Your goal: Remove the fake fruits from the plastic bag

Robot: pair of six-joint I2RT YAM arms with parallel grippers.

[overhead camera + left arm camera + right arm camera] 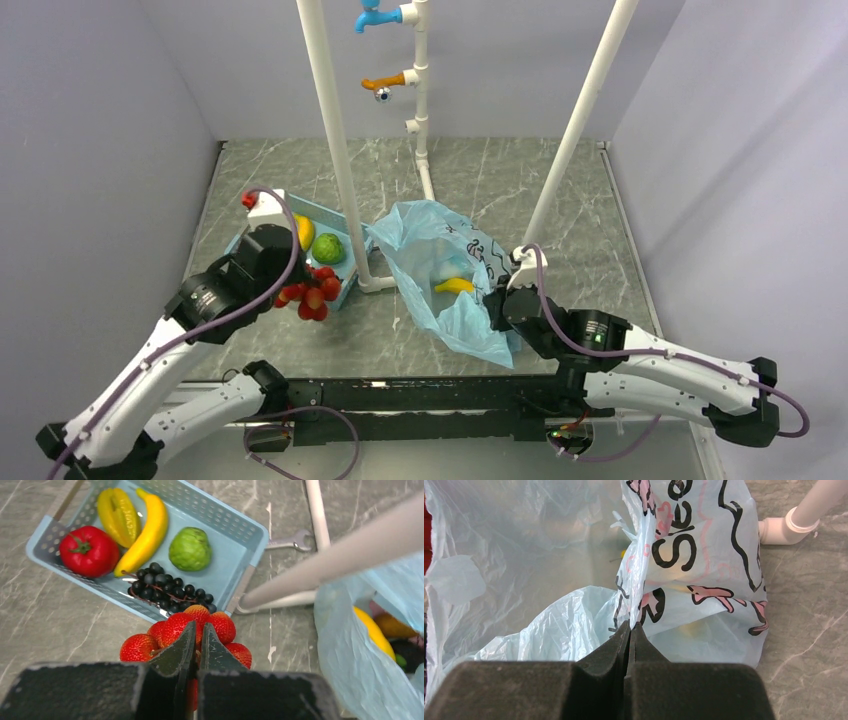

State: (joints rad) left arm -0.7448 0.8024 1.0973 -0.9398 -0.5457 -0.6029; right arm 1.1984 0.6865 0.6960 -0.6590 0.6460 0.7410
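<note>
My left gripper (198,630) is shut on a bunch of red strawberries (175,627) and holds it just off the near corner of the blue basket (250,532); the bunch also shows in the top view (312,293). The basket holds a red tomato (89,550), a green fruit (189,549), a banana, a star fruit and black grapes. My right gripper (630,626) is shut on the edge of the light-blue plastic bag (549,580), which lies right of the basket (440,270). A yellow fruit (455,285) shows inside the bag.
One white pipe post stands between basket and bag, with a foot by the basket's corner. A small wrench (290,541) lies on the grey marble tabletop beyond the basket. Grey walls close in on both sides.
</note>
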